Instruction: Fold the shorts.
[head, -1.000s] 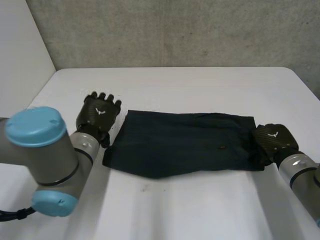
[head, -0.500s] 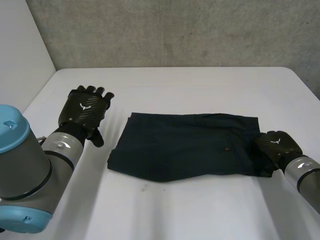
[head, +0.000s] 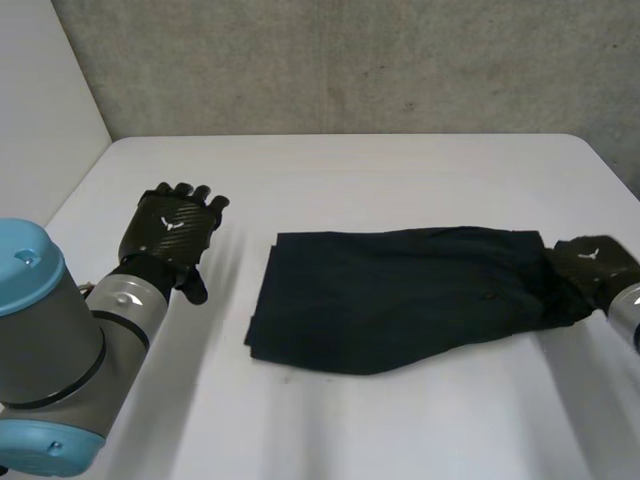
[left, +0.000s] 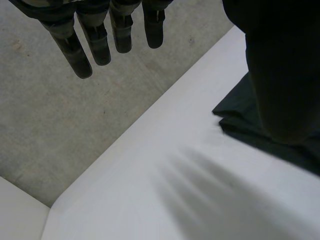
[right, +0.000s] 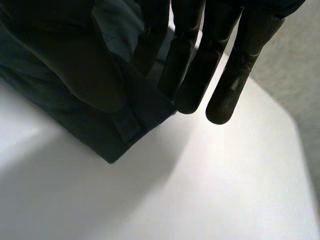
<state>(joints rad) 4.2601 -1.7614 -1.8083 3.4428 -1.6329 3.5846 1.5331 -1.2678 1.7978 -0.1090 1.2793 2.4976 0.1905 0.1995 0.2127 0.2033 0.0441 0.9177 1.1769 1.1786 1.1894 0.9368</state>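
The dark navy shorts (head: 400, 295) lie flat and folded lengthwise across the middle of the white table (head: 400, 170). My right hand (head: 590, 265) is at their right end, with thumb and straight fingers (right: 235, 75) pinching the hem of the shorts (right: 100, 120). My left hand (head: 172, 232) hovers open to the left of the shorts, clear of the cloth. In its wrist view, its fingers (left: 95, 40) are spread and straight, and the near corner of the shorts (left: 235, 117) lies beside its thumb.
A grey concrete wall (head: 350, 60) runs behind the table's far edge. A white panel (head: 40, 110) stands at the left side. Bare table surrounds the shorts in front and behind.
The shorts slid to the right, pulled by my right hand on their end. My left hand stayed open and drew back to the left.
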